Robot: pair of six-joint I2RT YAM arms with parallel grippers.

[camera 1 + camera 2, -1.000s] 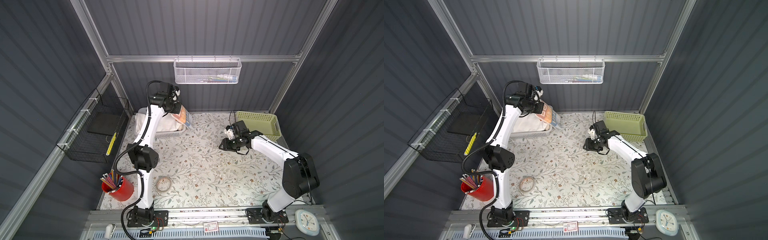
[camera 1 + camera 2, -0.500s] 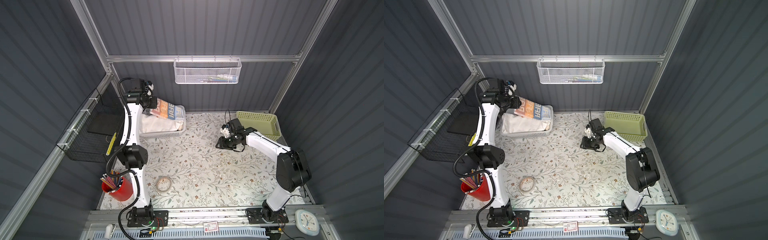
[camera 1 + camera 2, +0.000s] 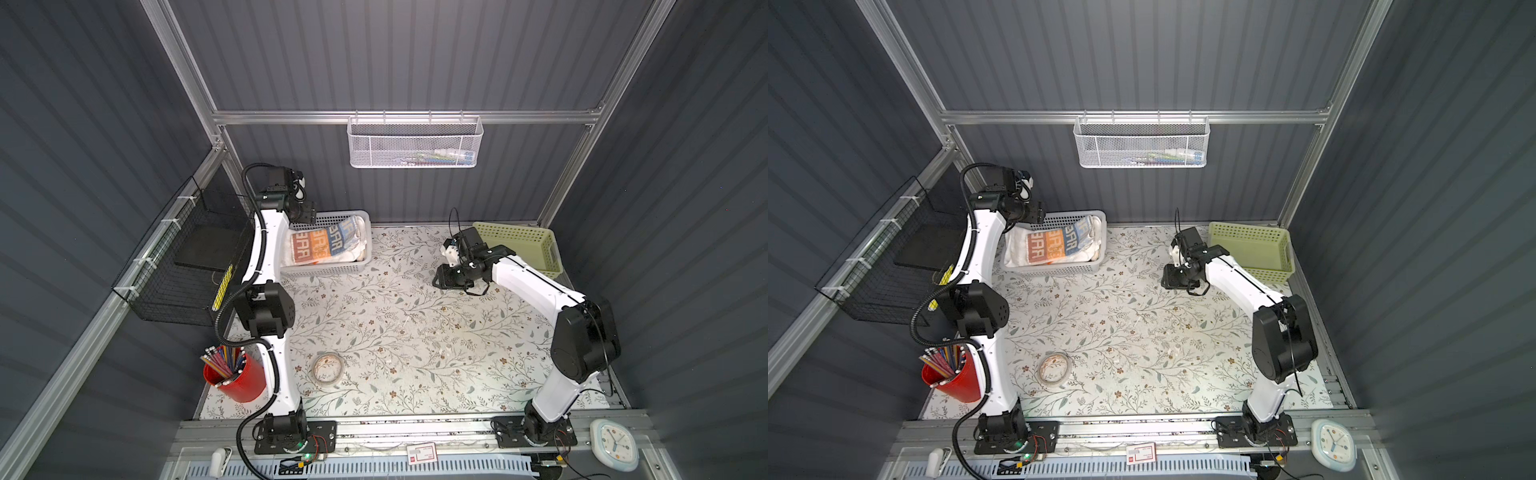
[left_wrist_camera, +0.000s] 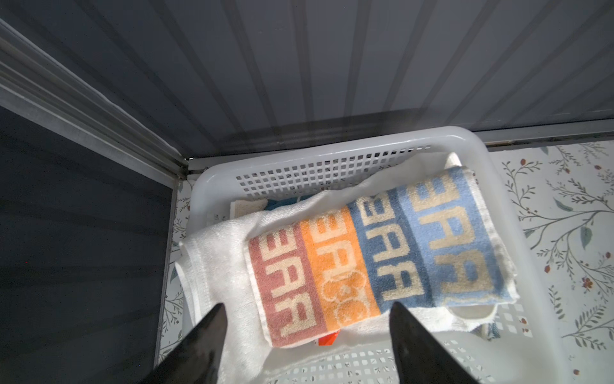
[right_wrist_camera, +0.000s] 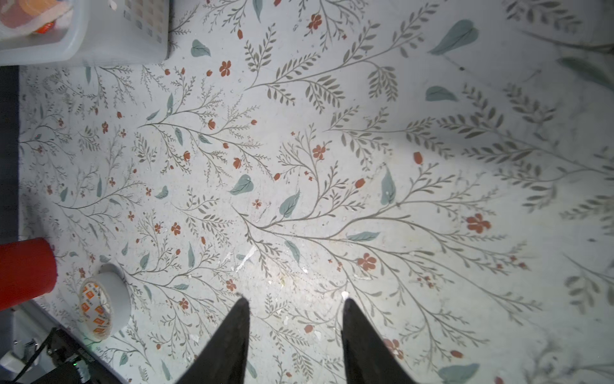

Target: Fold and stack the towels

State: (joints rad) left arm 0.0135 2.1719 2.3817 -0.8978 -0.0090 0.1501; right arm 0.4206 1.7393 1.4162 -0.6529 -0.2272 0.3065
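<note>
Left wrist view: spread left claw above lettered towel in white basket.

Lettered towel nubby terry; white basket glossy plastic; tabletop perhaps vinyl.

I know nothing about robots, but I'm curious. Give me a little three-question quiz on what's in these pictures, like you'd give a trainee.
1. True or false: the lettered towel lies on top of the white towel inside the white basket.
2. What is the left gripper holding? A) a towel B) a roll of tape C) nothing
3. What colour is the cup that holds the pencils?

Key: 1 true; 2 C; 3 red.
</note>
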